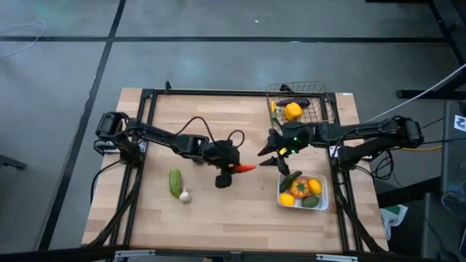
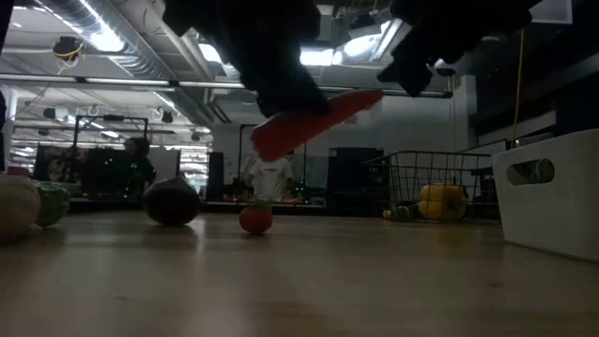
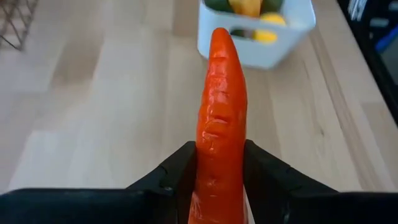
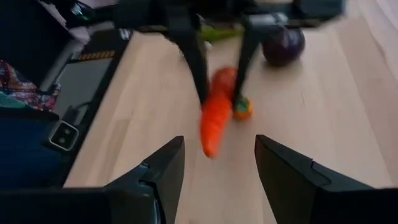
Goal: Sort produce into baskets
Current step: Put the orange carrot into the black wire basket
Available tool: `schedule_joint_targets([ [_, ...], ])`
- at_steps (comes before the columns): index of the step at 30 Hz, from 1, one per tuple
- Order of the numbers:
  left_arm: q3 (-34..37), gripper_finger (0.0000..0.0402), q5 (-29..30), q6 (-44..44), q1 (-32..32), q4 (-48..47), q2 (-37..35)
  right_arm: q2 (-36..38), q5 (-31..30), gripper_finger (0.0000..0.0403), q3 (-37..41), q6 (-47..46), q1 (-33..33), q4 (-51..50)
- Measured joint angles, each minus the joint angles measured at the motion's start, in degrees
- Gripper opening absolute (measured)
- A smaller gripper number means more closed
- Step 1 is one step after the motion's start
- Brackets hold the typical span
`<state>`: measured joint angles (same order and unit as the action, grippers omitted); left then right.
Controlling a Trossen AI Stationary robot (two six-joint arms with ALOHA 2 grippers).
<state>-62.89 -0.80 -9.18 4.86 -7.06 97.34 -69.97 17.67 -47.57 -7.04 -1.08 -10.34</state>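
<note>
Your left gripper [image 1: 234, 170] has its jaws clamped on the orange carrot [image 1: 245, 169], lifted clear of the table [image 1: 218, 218] near its centre, tip pointing toward three o'clock. Your right gripper [image 1: 271, 156] is moving just beside that tip, jaws apart and empty. You'll see the white tray [image 1: 321, 195] at about four o'clock, the wire basket [image 1: 320, 109] at about one o'clock, and a cucumber [image 1: 175, 182] with garlic [image 1: 185, 196] at eight o'clock.
</note>
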Motion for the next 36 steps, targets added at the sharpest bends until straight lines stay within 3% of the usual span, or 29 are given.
schedule_joint_targets([
  [15, 0.0, 0.0117, 0.02, 0.39, -2.53, 11.0, 0.0, -0.66, -0.02, 0.0193, 0.0, 4.39, 0.0, 3.03],
  [36, 0.0, 0.0117, 0.02, 0.19, -2.66, 14.44, 0.0, -0.83, -3.19, 0.0193, 0.0, 4.43, 0.0, 4.03],
])
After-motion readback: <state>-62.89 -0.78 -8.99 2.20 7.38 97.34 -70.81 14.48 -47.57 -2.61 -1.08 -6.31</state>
